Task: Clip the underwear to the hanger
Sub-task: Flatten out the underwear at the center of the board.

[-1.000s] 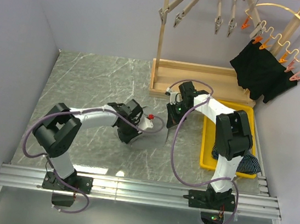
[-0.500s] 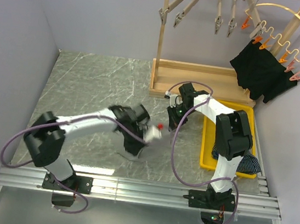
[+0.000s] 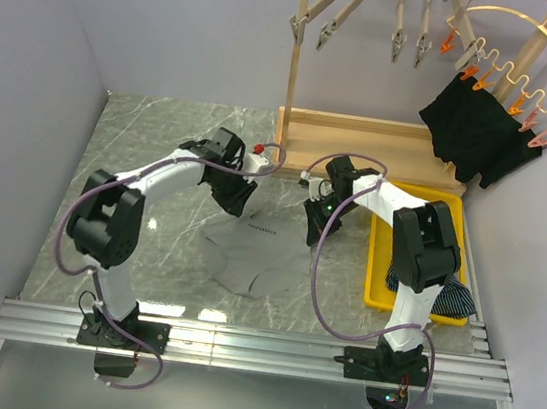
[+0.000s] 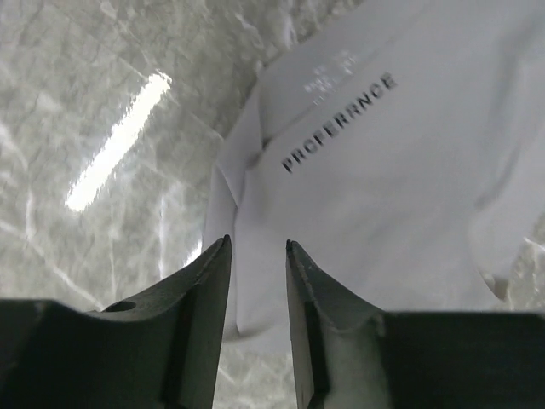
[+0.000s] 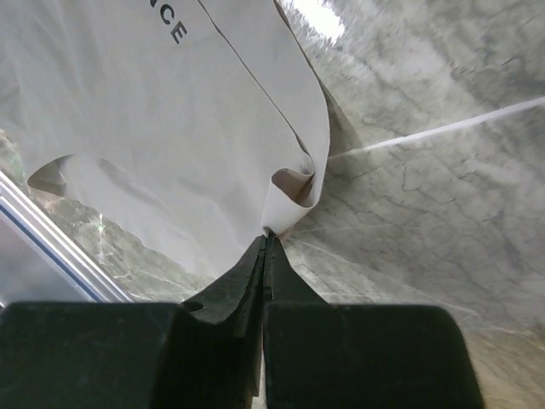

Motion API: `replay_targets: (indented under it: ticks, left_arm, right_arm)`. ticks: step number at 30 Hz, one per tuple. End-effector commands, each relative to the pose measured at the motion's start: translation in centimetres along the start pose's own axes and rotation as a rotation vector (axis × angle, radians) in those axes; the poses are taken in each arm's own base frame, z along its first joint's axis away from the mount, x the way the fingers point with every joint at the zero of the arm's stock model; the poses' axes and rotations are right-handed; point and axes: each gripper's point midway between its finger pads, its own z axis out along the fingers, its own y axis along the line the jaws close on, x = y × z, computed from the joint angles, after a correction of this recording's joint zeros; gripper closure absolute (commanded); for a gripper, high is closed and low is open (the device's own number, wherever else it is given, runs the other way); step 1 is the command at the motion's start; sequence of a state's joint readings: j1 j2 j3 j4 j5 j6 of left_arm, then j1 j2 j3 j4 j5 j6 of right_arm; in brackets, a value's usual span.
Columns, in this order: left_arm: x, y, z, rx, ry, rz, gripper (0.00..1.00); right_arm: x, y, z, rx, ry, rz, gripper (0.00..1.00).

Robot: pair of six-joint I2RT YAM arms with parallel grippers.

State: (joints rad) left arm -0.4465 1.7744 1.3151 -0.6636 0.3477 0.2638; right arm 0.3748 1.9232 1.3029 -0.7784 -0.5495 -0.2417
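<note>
From my left wrist camera I see the pincer (image 4: pixel 257 245), jaws slightly apart, poised over the near edge of the pale grey underwear (image 4: pixel 383 196), which spreads ahead and to its right across the marble counter (image 4: pixel 60 94), with black lettering (image 4: pixel 339 122) farther ahead and a glare streak (image 4: pixel 119 141) to its left.

You have: pale lilac walls (image 3: pixel 177 20) on three sides; one grey marble-patterned counter (image 3: pixel 150 148), glossy, carrying a bright light streak (image 4: pixel 119 141); aluminium rails (image 3: pixel 255 348) along its near edge.
</note>
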Motion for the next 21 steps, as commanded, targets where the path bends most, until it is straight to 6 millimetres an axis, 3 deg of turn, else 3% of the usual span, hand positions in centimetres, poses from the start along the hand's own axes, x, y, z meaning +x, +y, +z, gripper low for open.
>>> replay_targets:
  ticks: [1, 6, 21]
  left_arm:
    - [-2.2, 0.5, 0.4, -0.002, -0.033, -0.01, 0.62]
    - [-2.3, 0.8, 2.1, 0.018, -0.024, -0.025, 0.61]
    - [-1.6, 0.5, 4.3, 0.064, 0.009, -0.021, 0.59]
  right_arm:
    - [-0.1, 0.7, -0.8, -0.02, -0.019, -0.016, 1.0]
    - [-0.1, 0.8, -0.8, -0.023, -0.019, -0.015, 1.0]
    - [-0.1, 0.7, -0.6, -0.024, -0.016, -0.012, 1.0]
